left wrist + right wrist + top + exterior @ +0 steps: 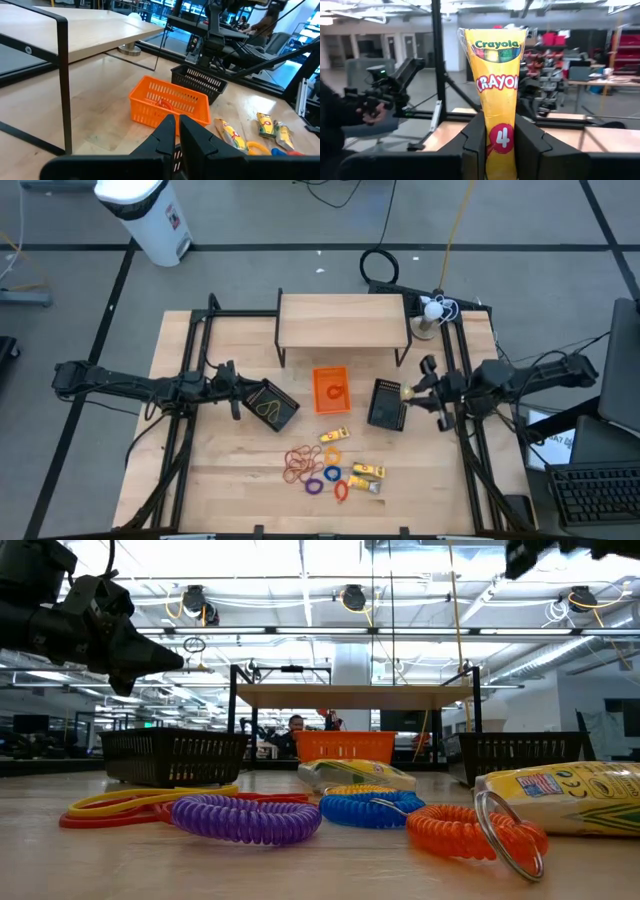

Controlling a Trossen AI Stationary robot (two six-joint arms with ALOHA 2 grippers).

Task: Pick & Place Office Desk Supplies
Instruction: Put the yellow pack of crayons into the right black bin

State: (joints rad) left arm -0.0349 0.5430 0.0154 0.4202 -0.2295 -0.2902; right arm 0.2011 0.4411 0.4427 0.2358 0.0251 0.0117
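crayon packet [497,85] bottom end hidden between the right gripper [499,137] jaws.

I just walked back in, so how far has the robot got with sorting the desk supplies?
Partly done. Rubber bands already lie in the left black mesh tray, and an orange ring sits in the orange tray. The right gripper holds a Crayola crayon packet, raised near the right black mesh tray. The left gripper is shut and empty. Rubber bands, coil rings and crayon packets remain on the table.

Bare wood lies open along the table's [200,480] left side; the raised shelf [343,318] probably blocks the back, trays [331,390] and supplies [330,470] crowd the centre.
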